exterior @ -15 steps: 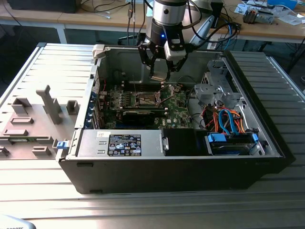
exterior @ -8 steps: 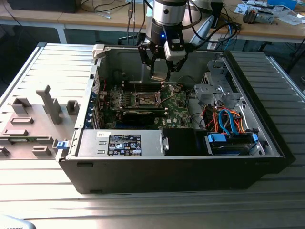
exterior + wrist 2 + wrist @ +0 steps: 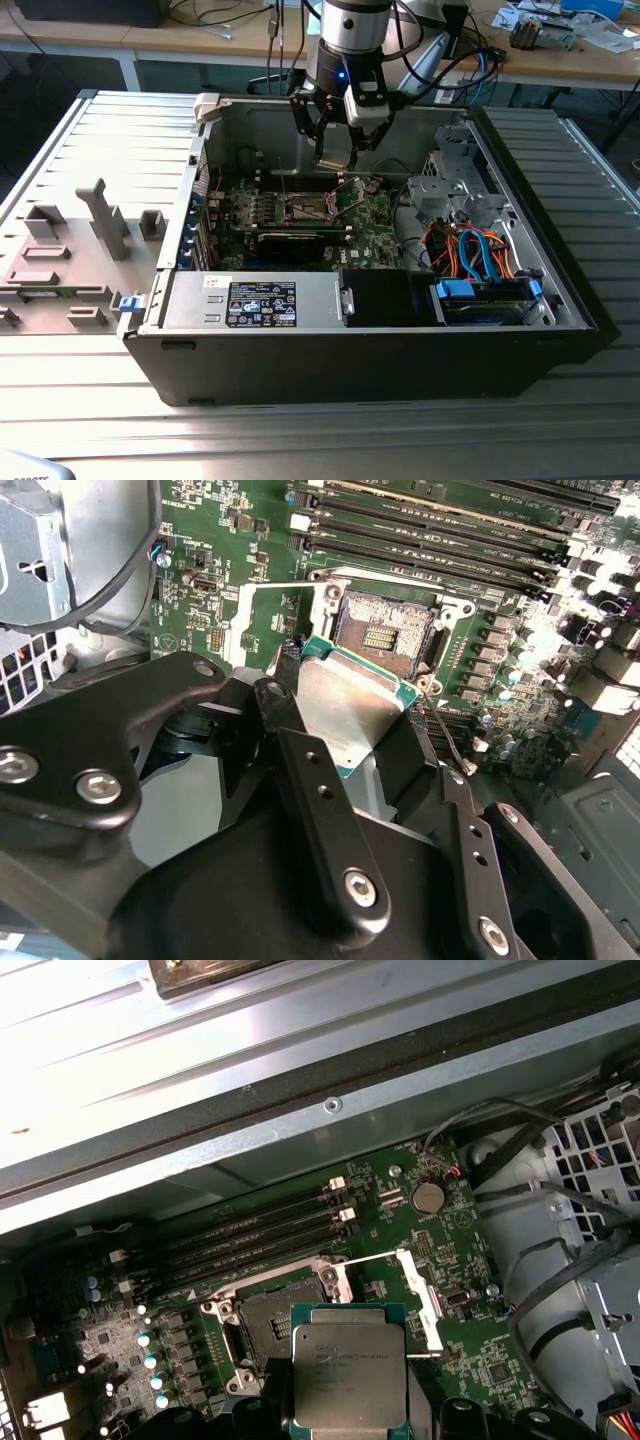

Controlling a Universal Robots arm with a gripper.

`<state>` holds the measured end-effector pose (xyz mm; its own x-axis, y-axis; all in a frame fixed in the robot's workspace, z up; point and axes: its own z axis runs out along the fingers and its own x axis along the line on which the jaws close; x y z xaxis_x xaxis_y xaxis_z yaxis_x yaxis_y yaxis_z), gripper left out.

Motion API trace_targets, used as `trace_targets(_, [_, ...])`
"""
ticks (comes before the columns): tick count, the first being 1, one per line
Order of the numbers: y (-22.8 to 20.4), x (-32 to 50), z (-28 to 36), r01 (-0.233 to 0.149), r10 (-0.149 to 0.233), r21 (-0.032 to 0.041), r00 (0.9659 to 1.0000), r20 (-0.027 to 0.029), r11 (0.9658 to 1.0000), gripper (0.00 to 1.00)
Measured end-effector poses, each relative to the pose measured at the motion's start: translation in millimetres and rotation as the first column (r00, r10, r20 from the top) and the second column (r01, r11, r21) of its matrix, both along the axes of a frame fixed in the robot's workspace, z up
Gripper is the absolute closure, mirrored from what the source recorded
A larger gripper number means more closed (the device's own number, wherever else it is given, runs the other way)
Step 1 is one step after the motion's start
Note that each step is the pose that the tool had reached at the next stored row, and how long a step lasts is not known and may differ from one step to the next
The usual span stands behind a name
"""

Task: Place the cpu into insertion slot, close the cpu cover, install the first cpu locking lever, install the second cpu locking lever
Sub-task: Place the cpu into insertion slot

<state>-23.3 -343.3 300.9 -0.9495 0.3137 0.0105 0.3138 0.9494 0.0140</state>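
**Holding the chip over the open socket**

Gripper point(image 3: 337, 160) hangs inside the open black desktop computer case point(image 3: 350, 350), toward its far wall, above the green motherboard point(image 3: 372, 235). The jaws are closed down on the cpu point(image 3: 348, 1375), a small flat square chip with a silver-grey metal top and a green edge. Black fingers point(image 3: 297, 746) pinch it at two opposite edges. The chip is in the air, clear of the board.

Insertion slot point(image 3: 265, 1322), a small square socket with a dark centre and a silvery rim, lies bare. In both wrist views the chip sits just beside it and is not seated.

Cpu cover point(image 3: 418, 1290), a thin silvery square frame with a window, stands swung open on the slot's side toward the exterior view's right. Long black memory slots point(image 3: 250, 1235) run along the far side of the socket. The case rests on a ribbed grey metal table point(image 3: 300, 440).
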Motion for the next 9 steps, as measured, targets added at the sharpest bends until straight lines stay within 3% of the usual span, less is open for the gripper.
trace_targets(9, [0.0, 0.0, 0.0, 0.006, -0.006, -0.0021, 1.0, 0.0001, 1.0, 0.46])
